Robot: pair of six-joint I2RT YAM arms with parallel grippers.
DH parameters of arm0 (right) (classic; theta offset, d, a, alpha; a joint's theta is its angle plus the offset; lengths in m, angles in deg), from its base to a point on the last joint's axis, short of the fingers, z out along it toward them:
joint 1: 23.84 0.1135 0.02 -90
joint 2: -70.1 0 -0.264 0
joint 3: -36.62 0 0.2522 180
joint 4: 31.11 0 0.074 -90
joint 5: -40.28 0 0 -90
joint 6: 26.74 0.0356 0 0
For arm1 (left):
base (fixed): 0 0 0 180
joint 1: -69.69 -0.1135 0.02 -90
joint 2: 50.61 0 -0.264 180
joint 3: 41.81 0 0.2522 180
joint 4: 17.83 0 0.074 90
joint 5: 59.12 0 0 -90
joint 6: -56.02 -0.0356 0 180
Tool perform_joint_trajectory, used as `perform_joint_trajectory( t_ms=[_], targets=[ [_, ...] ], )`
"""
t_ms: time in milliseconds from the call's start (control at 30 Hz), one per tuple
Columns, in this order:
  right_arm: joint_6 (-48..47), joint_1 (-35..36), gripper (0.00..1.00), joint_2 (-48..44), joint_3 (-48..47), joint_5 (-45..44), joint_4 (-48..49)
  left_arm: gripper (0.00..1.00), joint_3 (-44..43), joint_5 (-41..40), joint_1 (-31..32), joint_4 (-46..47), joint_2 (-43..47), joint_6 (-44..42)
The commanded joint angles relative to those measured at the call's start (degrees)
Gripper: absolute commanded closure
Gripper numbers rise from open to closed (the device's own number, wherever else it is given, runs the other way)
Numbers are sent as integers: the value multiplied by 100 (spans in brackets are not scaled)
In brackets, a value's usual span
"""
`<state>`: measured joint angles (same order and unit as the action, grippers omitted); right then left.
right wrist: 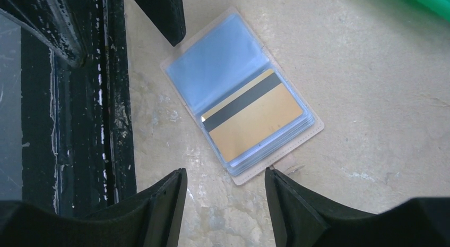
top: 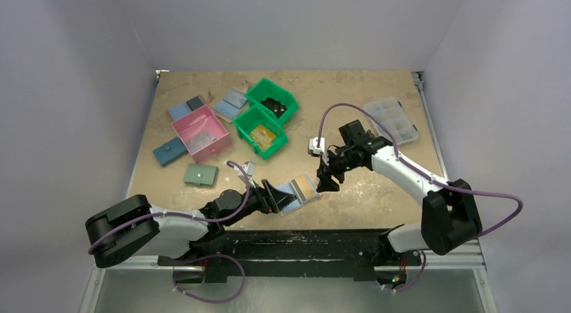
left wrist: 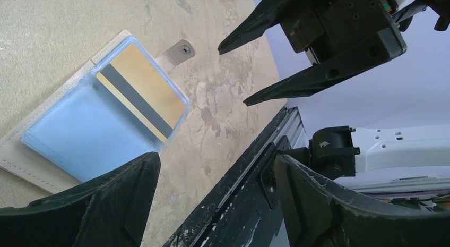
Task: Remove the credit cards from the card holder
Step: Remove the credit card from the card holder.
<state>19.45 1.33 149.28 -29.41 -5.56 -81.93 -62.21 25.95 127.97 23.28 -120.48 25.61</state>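
Open and flat on the table (top: 337,91), close to the black front rail (top: 303,244): the card holder (top: 301,190), between the two grippers. At its left end, low over the near edge, the left gripper (top: 273,197), jaws apart and empty; contact with the cover impossible to judge. Just above its right end, the right gripper (top: 328,182), jaws likewise spread wide, gripping nothing, tips aimed down near the snap tab (left wrist: 180,49). Closest obstacle for each gripper: the other one, facing it across the holder.

Farther back and well apart:
- two green plastic bins (top: 286,97), side by side and touching
- an open pink box (top: 200,132)
- a sage-green wallet (top: 200,174) and a dark-blue wallet (top: 170,151), both flat
- more blue flat wallets behind the pink box
- a clear compartmented organiser box (top: 392,119) at the right rear

Soft beige-tan cover with a small tab carrying a round metal snap. Inside, a stack of glossy, bluish clear plastic sleeves (right wrist: 212,61). In the top sleeve on the tab side, a credit card (right wrist: 254,119): gold-orange, thin, rectangular with rounded corners, dark magnetic stripe along one long edge. Beneath it, edges of further sleeves, contents impossible to make out. No print readable on the card's visible face. Tabletop mottled beige, scuffed and stained.
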Motion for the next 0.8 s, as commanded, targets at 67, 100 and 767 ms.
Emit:
perform_joint_trajectory(
  t_ms=[67, 100, 767],
  targets=[
    [355, 153, 41, 205, -200, -185, 253, 18, -39, -112, 34, 484, -166, 162],
    [389, 169, 44, 239, -208, -225, 272, 18, -49, -111, 34, 507, -207, 178],
    [1628, 321, 87, 916, -336, -821, 1040, 36, -384, -200, 52, 1069, -1303, 564]
  ],
)
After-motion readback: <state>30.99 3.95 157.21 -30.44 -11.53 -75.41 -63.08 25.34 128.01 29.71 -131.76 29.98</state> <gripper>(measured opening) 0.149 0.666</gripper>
